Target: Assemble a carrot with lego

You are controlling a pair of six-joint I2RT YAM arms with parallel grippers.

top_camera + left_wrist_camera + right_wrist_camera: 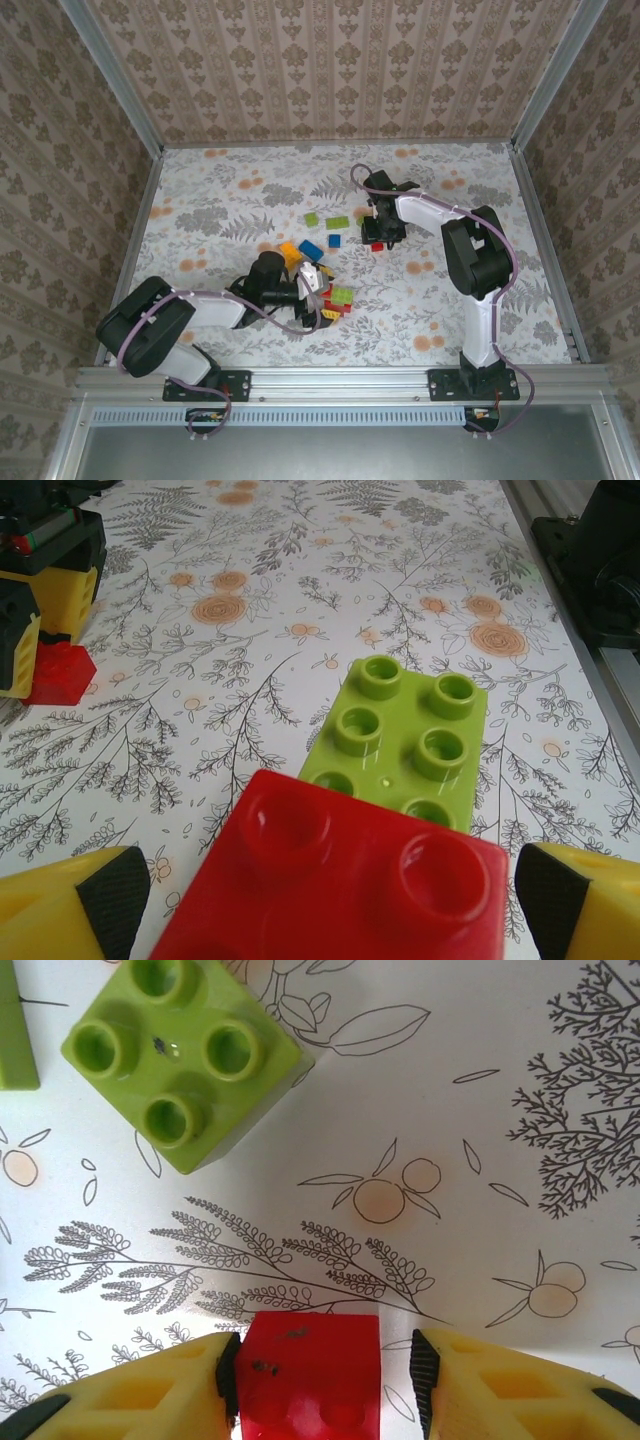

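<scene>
Red brick (310, 1375) sits on the table (480, 1160) between the half-shut jaws of the right gripper (320, 1385), one pad (228, 1370) touching, not clamped yet, so pickup step imo, next needs a firm squeeze and straight lift; left gripper (330, 905) gapes empty over the loose lego pile (341, 296).

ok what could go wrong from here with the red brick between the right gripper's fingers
1. The red brick sits off-centre in the right gripper, touching on one side with a gap on the other. Closing may shove or twist it instead of gripping it squarely.
2. The left gripper stands open around a second red brick that overlaps a green brick. A grab there might drag the green one along.
</scene>
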